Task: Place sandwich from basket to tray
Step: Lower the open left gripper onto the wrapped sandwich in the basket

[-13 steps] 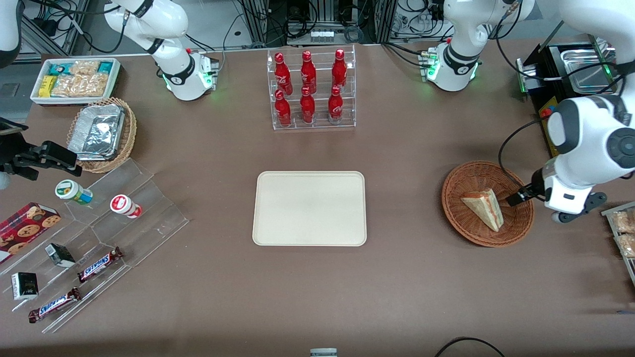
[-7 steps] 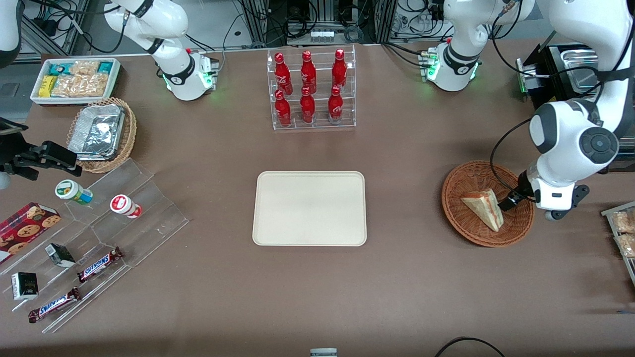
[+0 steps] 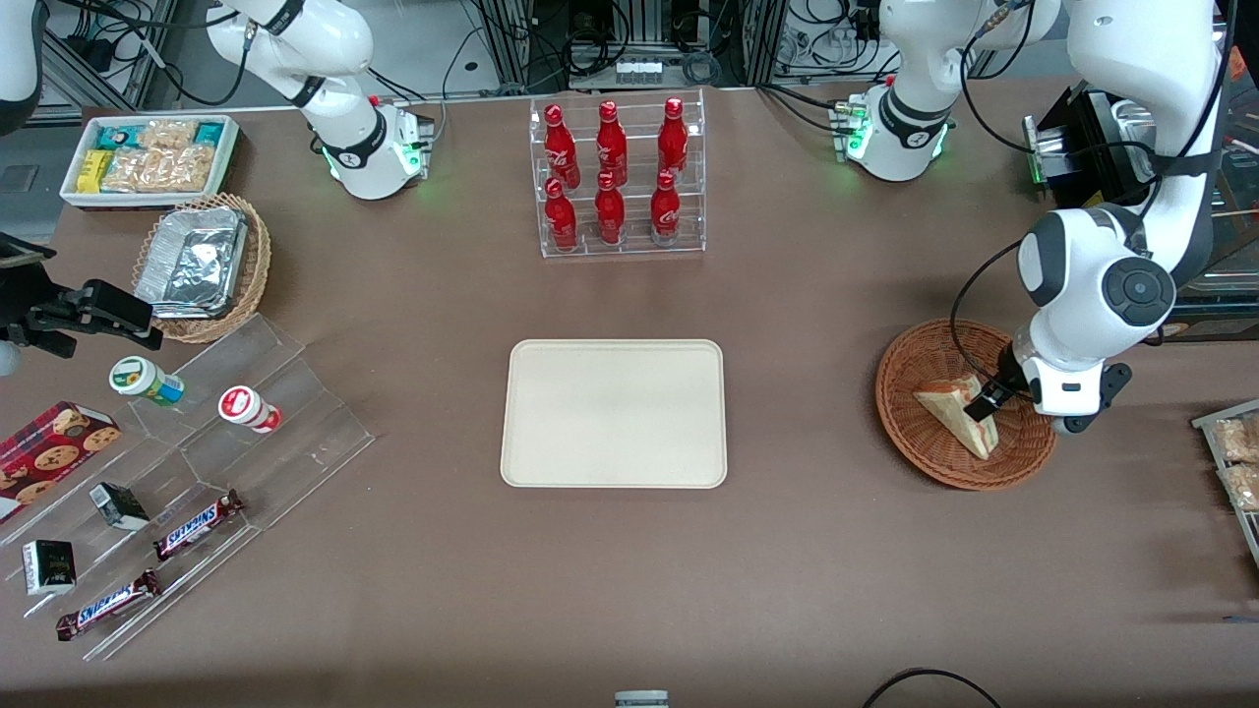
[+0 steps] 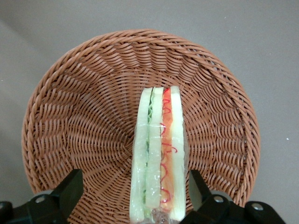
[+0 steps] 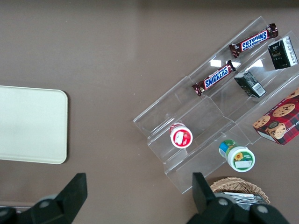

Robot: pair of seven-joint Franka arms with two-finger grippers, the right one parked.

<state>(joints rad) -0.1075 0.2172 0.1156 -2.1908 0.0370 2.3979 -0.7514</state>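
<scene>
Your gripper [image 3: 987, 404] is still coming down over the reddish-brown basket [image 3: 920, 366], with its fingers [image 4: 69, 193] spread wide above the sandwich, not yet down beside the wedge and not gripping it. The sandwich lies in the basket [image 4: 84, 116] with its cut edge [image 4: 159, 154] of red and green layers facing the wrist camera. The cream tray [image 3: 615, 413] sits bare at mid-table, well apart from the basket toward the parked arm's end.
</scene>
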